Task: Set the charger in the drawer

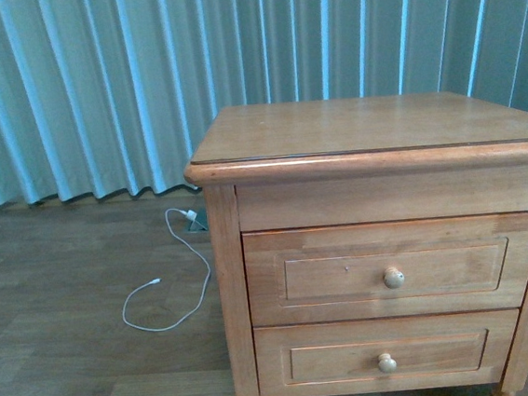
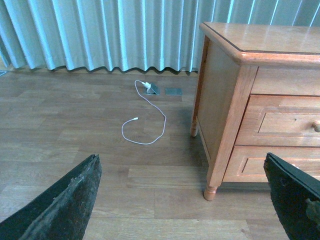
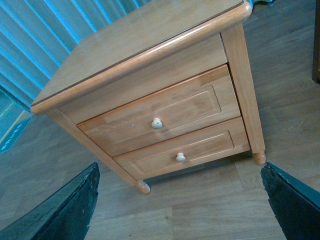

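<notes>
The charger is in view in the front and left wrist views. The drawer [image 1: 328,276] is the taller upper one of a light-brown wooden nightstand [image 1: 369,127]; it is closed, with a round pale knob [image 1: 394,277]. It also shows in the right wrist view as the drawer [image 3: 185,105], and its edge in the left wrist view as the drawer [image 2: 285,122]. My left gripper [image 2: 181,160] is open above the wood floor, left of the nightstand's front leg. My right gripper [image 3: 179,167] is open, facing the nightstand's front from a distance. Both hold nothing. Neither arm shows in the front view.
A thin white cable [image 1: 174,281] lies looped on the floor left of the nightstand, running to a floor socket [image 1: 196,221] by the teal curtain [image 1: 94,83]. A shorter closed drawer [image 1: 336,360] sits below the upper one.
</notes>
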You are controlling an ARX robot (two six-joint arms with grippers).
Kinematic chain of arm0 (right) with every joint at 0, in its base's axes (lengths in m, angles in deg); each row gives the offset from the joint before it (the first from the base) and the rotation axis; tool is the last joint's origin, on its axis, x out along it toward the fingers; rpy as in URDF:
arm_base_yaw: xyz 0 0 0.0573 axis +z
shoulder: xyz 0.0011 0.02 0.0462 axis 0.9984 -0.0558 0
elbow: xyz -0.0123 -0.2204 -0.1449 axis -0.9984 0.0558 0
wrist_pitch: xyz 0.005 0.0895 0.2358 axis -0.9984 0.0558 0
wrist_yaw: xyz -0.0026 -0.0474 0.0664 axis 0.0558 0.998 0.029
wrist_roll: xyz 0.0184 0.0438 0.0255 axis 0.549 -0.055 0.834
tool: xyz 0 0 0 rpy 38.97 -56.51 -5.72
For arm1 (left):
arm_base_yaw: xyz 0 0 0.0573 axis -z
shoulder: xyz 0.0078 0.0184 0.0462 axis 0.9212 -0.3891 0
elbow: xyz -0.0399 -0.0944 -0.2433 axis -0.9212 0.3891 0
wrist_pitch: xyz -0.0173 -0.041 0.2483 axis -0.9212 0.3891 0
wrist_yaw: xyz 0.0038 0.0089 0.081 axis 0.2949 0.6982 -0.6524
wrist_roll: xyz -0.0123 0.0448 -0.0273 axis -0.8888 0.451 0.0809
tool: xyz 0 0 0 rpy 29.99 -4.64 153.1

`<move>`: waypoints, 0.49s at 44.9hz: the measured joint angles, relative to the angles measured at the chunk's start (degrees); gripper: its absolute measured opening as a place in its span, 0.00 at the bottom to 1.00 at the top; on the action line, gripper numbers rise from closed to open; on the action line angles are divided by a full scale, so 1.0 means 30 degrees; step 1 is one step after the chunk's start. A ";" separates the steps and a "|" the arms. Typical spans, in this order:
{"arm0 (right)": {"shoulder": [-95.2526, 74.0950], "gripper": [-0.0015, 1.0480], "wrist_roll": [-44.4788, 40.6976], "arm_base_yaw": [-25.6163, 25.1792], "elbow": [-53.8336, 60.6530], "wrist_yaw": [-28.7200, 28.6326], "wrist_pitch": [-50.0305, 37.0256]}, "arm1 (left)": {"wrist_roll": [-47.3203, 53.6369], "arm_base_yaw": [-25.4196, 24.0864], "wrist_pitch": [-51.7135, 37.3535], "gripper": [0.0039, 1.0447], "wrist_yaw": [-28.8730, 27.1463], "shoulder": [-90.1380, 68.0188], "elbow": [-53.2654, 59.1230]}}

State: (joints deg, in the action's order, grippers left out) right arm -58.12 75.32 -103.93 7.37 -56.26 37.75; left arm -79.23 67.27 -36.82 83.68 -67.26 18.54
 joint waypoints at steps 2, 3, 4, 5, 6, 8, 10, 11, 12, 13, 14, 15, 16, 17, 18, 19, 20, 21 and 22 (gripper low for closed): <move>0.0066 0.91 -0.0102 0.0029 0.0066 0.0226 -0.0189 | 0.0000 0.0000 0.0000 0.94 0.0007 0.0000 0.0000; 0.0299 0.87 -0.0823 0.0277 0.0525 0.1115 -0.1406 | 0.0000 0.0000 0.0007 0.94 0.0007 0.0000 0.0000; 0.0597 0.82 -0.2033 0.0597 0.1071 0.2164 -0.2718 | 0.0000 0.0000 0.0000 0.94 0.0007 0.0000 0.0000; 0.0925 0.77 -0.3104 0.0889 0.1545 0.2849 -0.3643 | 0.0000 0.0000 0.0000 0.94 -0.0007 0.0000 0.0000; 0.1239 0.72 -0.4080 0.1188 0.1851 0.3344 -0.4102 | 0.0000 0.0000 0.0007 0.94 0.0000 0.0000 0.0000; 0.1778 0.62 -0.5275 0.1727 0.2186 0.3869 -0.4248 | 0.0000 0.0000 0.0007 0.94 0.0007 0.0000 0.0000; 0.2171 0.52 -0.6018 0.2200 0.2499 0.4277 -0.4240 | 0.0000 0.0000 0.0000 0.94 0.0000 0.0000 0.0000; 0.2346 0.46 -0.6237 0.2426 0.2659 0.4503 -0.4204 | 0.0000 0.0000 0.0000 0.94 0.0000 0.0000 0.0000; 0.2484 0.41 -0.6419 0.2616 0.2812 0.4677 -0.4153 | 0.0000 0.0000 0.0000 0.94 0.0000 0.0000 0.0000; 0.2630 0.36 -0.6572 0.2790 0.2958 0.4823 -0.4095 | 0.0000 0.0000 0.0000 0.94 0.0000 0.0000 0.0000; 0.2805 0.31 -0.6652 0.2965 0.3075 0.5020 -0.4029 | 0.0000 0.0000 0.0007 0.94 0.0000 0.0000 0.0000; 0.2973 0.26 -0.6696 0.3155 0.3184 0.5260 -0.3971 | 0.0000 0.0000 0.0007 0.94 0.0000 0.0000 0.0000; 0.3198 0.21 -0.6761 0.3672 0.3264 0.6062 -0.3825 | 0.0000 0.0000 0.0007 0.94 0.0000 0.0000 0.0000; 0.3381 0.16 -0.6827 0.4364 0.3351 0.7023 -0.3745 | 0.0000 0.0000 0.0007 0.94 0.0000 0.0000 0.0000; 0.3497 0.13 -0.6841 0.4765 0.3388 0.7293 -0.3701 | 0.0000 0.0000 0.0007 0.94 0.0000 0.0000 0.0000; 0.3606 0.09 -0.6863 0.5085 0.3424 0.7417 -0.3657 | 0.0000 0.0000 0.0000 0.94 0.0000 0.0000 0.0000; 0.3767 0.04 -0.6892 0.5406 0.3483 0.7424 -0.3606 | 0.0000 0.0000 0.0007 0.94 0.0000 0.0000 0.0000; 0.3912 0.01 -0.7023 0.5544 0.3548 0.7424 -0.3563 | 0.0000 0.0000 0.0007 0.94 0.0007 0.0000 0.0000; 0.4044 0.02 -0.7009 0.5588 0.3606 0.7439 -0.3504 | 0.0000 0.0000 0.0007 0.94 0.0007 0.0000 0.0000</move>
State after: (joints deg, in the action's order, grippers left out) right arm -45.99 54.30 -87.16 18.19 -33.94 27.24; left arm -79.23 67.27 -36.79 83.71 -67.26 18.54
